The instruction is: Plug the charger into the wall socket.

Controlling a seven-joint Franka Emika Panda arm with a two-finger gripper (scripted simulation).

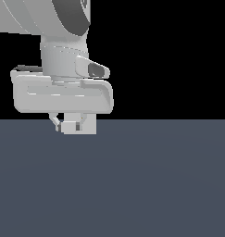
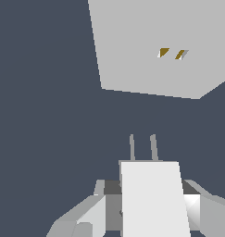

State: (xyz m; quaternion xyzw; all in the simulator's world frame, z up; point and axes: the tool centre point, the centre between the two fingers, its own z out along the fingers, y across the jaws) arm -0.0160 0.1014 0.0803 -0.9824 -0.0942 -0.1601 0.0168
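Note:
My gripper (image 1: 78, 126) is shut on the charger (image 1: 86, 124), a small off-white block held just above the dark floor. In the wrist view the charger (image 2: 153, 199) sits between my two fingers (image 2: 86, 215), and its two thin grey prongs (image 2: 142, 147) point away from me. The wall socket (image 2: 146, 46) is a large light-grey panel ahead of the prongs, with two small dark-gold slots (image 2: 171, 54). A gap of dark floor separates the prongs from the panel. The slots lie off to one side of the prongs' line. The socket partly shows in the exterior view.
A flat dark blue-grey floor (image 1: 132, 185) fills the lower half of the exterior view, with black background above it. My arm's white wrist and hand body (image 1: 63, 92) fill the upper part of the exterior view's left.

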